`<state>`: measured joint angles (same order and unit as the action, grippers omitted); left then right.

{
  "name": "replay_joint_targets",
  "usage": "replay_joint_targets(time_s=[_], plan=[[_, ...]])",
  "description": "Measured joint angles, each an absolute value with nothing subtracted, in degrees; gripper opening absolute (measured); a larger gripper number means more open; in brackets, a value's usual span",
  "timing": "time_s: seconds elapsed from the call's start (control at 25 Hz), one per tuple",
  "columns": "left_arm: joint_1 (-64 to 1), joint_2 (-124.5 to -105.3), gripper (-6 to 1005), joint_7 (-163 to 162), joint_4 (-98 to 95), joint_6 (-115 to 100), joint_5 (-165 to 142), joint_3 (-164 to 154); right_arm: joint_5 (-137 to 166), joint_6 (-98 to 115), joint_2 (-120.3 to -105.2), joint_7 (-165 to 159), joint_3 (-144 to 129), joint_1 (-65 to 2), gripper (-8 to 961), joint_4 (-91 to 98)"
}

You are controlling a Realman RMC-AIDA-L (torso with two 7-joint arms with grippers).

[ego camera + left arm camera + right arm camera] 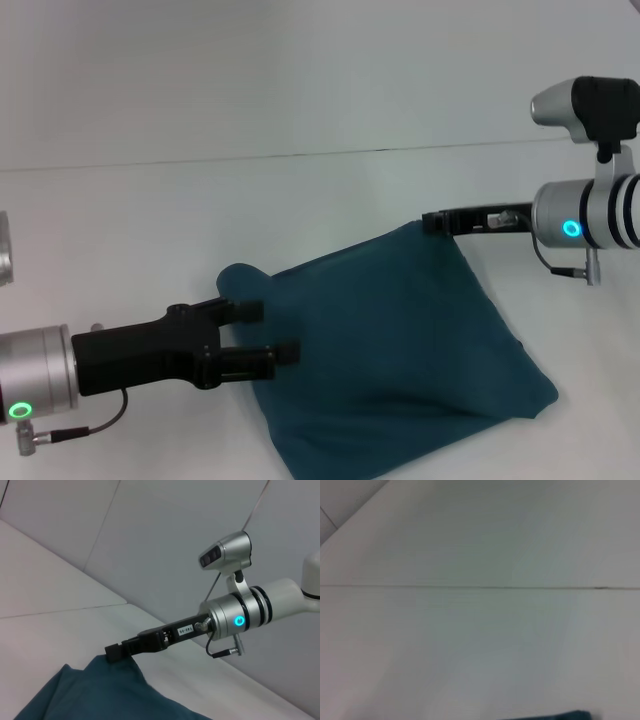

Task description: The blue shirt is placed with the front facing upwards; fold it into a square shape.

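Observation:
The blue shirt [400,350] lies spread out in a mostly smooth, roughly four-cornered shape on the white table; no lettering shows. Its far right corner is pulled up into a peak, and my right gripper [436,222] is shut on that corner. The left wrist view shows the same pinch, with the right gripper [115,652] on the tip of the shirt [100,695]. My left gripper [268,332] reaches in from the left, open, its two black fingers spread over the shirt's left edge just below a rounded corner. A sliver of the shirt [570,715] shows in the right wrist view.
The white table [150,220] runs out around the shirt, with a thin seam line [300,153] across its far part. A grey cylindrical object [4,250] sits at the left edge of the head view.

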<state>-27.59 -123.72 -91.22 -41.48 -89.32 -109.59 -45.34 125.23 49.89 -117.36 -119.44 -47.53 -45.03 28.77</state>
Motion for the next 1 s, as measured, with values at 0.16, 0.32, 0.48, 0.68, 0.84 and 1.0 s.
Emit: replay_joint_targets(time_s=[0.16, 0.32, 0.48, 0.68, 0.84, 1.0], plan=[[-27.62, -123.75, 891, -91.30, -41.48, -89.38, -109.38, -45.35, 125.26, 48.47, -117.30, -119.87, -47.56, -46.19, 9, 28.80], [-27.73, -123.75, 887, -91.50, -41.48, -89.11, -109.31, -45.35, 125.45, 46.93, -117.24, -120.31, -47.83, -47.14, 9, 28.67], [-28.08, -123.71, 884, -91.73, -41.48, -89.06, -109.25, -45.35, 125.50, 45.91, -117.17, -120.55, -47.92, -47.95, 9, 28.29], [-28.47, -123.62, 880, -92.31, -41.40, -89.20, -109.23, -45.35, 125.57, 44.53, -117.14, -120.87, -47.99, -48.10, 9, 28.22], [-28.62, -123.60, 877, -92.61, -41.39, -89.25, -109.17, -45.28, 125.59, 44.32, -116.83, -121.08, -48.04, -48.29, 9, 28.14], [-28.65, -123.58, 874, -92.67, -41.39, -89.18, -109.15, -45.26, 125.60, 43.23, -116.92, -120.93, -48.85, -48.36, 10, 27.46]])
